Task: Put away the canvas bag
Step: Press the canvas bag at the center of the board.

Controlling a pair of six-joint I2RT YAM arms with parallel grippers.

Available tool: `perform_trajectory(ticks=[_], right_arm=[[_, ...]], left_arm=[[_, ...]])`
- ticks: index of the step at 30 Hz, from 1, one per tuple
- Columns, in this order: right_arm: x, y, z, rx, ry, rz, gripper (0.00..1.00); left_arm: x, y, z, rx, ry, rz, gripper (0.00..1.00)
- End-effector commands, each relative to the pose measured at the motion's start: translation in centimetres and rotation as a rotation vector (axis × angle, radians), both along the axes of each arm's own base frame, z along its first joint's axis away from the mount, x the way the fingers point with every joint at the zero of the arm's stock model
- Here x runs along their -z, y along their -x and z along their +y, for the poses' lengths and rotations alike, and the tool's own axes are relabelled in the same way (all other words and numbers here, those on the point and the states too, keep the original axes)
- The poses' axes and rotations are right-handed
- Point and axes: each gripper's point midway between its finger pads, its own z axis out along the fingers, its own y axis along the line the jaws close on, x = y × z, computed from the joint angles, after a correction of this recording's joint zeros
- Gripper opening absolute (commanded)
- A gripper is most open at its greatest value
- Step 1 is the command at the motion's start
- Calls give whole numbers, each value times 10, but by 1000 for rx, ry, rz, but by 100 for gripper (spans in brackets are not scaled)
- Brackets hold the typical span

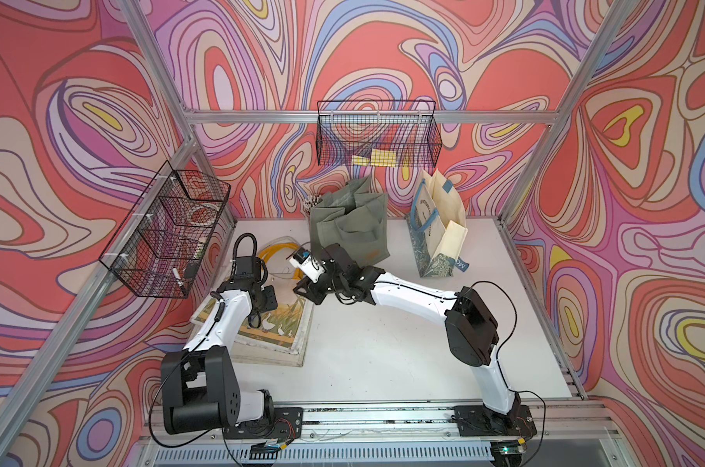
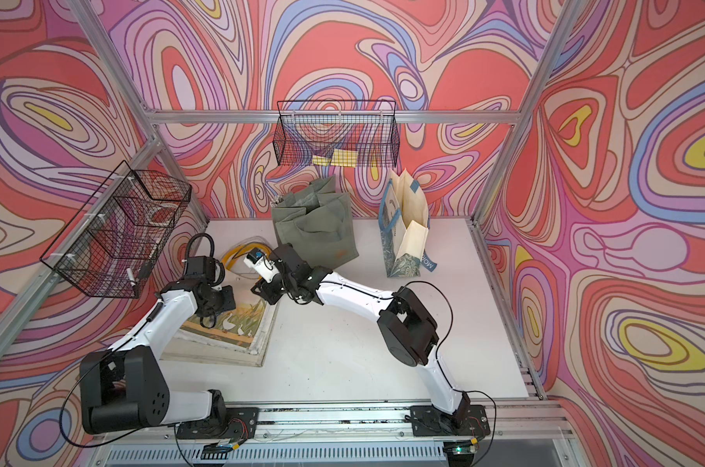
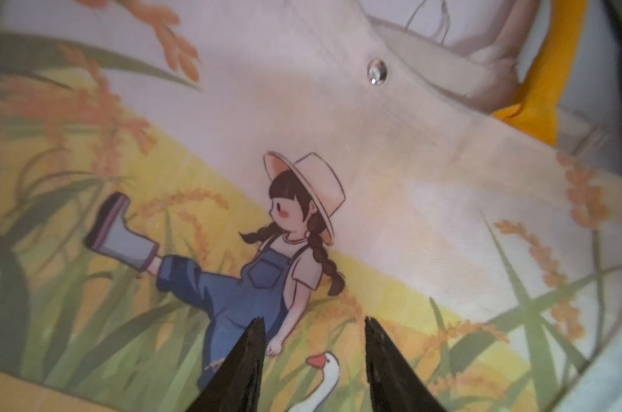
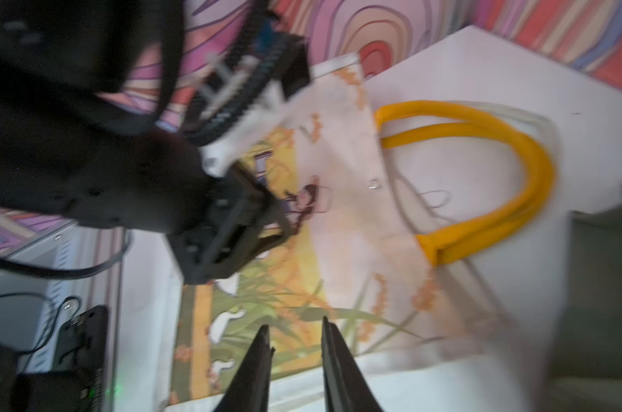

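The canvas bag (image 1: 288, 327) lies flat on the white tabletop (image 1: 383, 343) on the left arm's side, partly covered by that arm in both top views (image 2: 241, 329). It is cream cloth with a plain cream border, and its upper face carries a printed picture. In the left wrist view (image 3: 391, 160) the print shows a girl in a pale brimmed hat with dark braids, blue dungarees and one grey boot kicked up. She sits among yellow grain and long green leaves, with a white goose with an orange beak beside her. A small silver snap (image 3: 377, 71) sits near the bag's mouth. Two padded yellow handles (image 4: 498, 171) curve out from that edge and lie on the tabletop toward the back wall, near the foot of an upright green bag (image 1: 349, 226). A standing cream paper bag (image 1: 435, 230) is well apart to the right. The left end effector (image 3: 313, 321) points down over the print, its jaws moderately parted with nothing between them; whether the tips touch the cloth cannot be told. The right end effector (image 4: 295, 323) hangs over the bag's right edge, toward its mouth, with only a narrow gap between its jaws, and grips nothing.
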Motion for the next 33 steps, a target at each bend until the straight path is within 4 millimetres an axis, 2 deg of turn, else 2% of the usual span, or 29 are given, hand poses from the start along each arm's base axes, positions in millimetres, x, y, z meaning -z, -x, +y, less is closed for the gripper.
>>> perform_trajectory(ticks=[1,5,7,9,12,15,18,21,23,27,33], right_arm=[[23,55,7,-283,-33,-125,16],[45,77,-2,-404,-82,-205,11],[63,83,-3,-444,-42,-214,10],[80,87,0,-480,7,-206,10],[102,88,4,-502,67,-193,7],[102,83,4,-471,88,-226,2],[86,74,3,-414,65,-292,1],[66,72,3,-385,6,-350,3],[61,72,8,-385,-31,-367,6],[73,72,28,-407,-58,-324,8],[107,91,46,-488,-58,-332,8]], left_arm=[[15,-6,2,-52,14,15,48],[33,-4,1,-56,31,71,48],[31,-4,3,-61,18,79,47],[20,-8,7,-52,-9,34,48],[-12,-20,18,-34,-92,-67,51],[-39,-29,35,-11,-208,-110,53],[-44,-35,48,19,-293,-77,54],[-34,-37,61,12,-302,-48,54],[-25,-35,70,-2,-313,-33,54],[-2,-31,80,-17,-315,22,54],[30,-23,97,-66,-325,121,55]])
